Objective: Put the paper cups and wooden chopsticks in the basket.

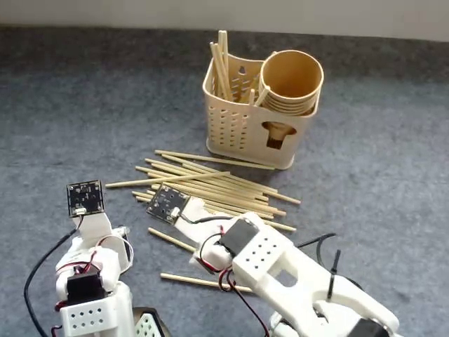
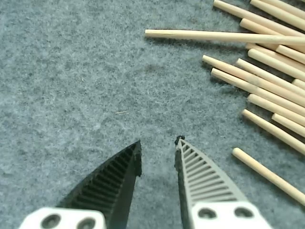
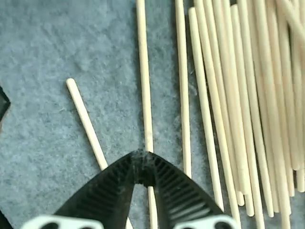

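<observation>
Loose chopsticks (image 1: 210, 184) lie in a flat, roughly parallel heap on the grey table (image 1: 84, 105), in front of the basket (image 1: 242, 133). The basket already holds a nested stack of paper cups (image 1: 291, 77) in one compartment and an upright bundle of sticks (image 1: 222, 60) in the other. Two strays (image 1: 172, 241) lie apart from the heap, nearer the arms.

The right gripper (image 3: 143, 160) has its jaws closed on nothing above one chopstick (image 3: 144, 95) at the edge of the heap, with the stick lying on the table beneath the tips. The left gripper (image 2: 158, 141) hangs over bare table beside the stick ends, jaws narrowly apart and holding nothing.

Handling, as judged: each stick is light, stiff, smooth and round, so it will tend to roll on the cloth and pivot in a grip near one end. A hold near mid-length should balance it. Close neighbours may be caught up too. The cups look thin-walled and easily crushed, so the rim is the safer hold.
</observation>
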You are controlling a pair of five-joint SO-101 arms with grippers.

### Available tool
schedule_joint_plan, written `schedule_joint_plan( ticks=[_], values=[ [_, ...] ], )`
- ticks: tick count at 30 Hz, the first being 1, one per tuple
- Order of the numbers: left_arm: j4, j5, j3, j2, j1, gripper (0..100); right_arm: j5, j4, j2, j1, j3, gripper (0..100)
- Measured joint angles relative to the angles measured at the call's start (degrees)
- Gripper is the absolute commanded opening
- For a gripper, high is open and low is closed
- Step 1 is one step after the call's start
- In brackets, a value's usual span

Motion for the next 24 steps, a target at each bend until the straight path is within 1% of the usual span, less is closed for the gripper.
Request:
schedule_joint_plan(
  ticks=[2, 7, 8, 10, 12, 20, 24],
  values=[
    [0.00, 0.00, 0.00, 0.00, 0.00, 13, 0.00, -0.35, -1.67, 0.00, 0.00, 1.8],
    [0.00, 0.00, 0.00, 0.00, 0.00, 13, -0.18, -4.84, -0.79, -0.09, 2.55, 13.2],
    [0.00, 0.00, 0.00, 0.00, 0.00, 13, -1.49, -6.33, 0.18, -0.09, 2.99, 14.2],
    [0.00, 0.00, 0.00, 0.00, 0.00, 13, -3.87, -8.97, 2.46, -0.09, 3.69, 14.2],
    [0.00, 0.00, 0.00, 0.00, 0.00, 13, -4.66, -10.55, 4.75, -0.09, 3.69, 14.2],
    [0.00, 0.00, 0.00, 0.00, 0.00, 13, -5.10, -11.69, 10.81, -0.09, 3.69, 14.2],
    [0.00, 0.00, 0.00, 0.00, 0.00, 13, -5.10, -14.77, 13.45, -0.09, 3.69, 14.2]
  ],
)
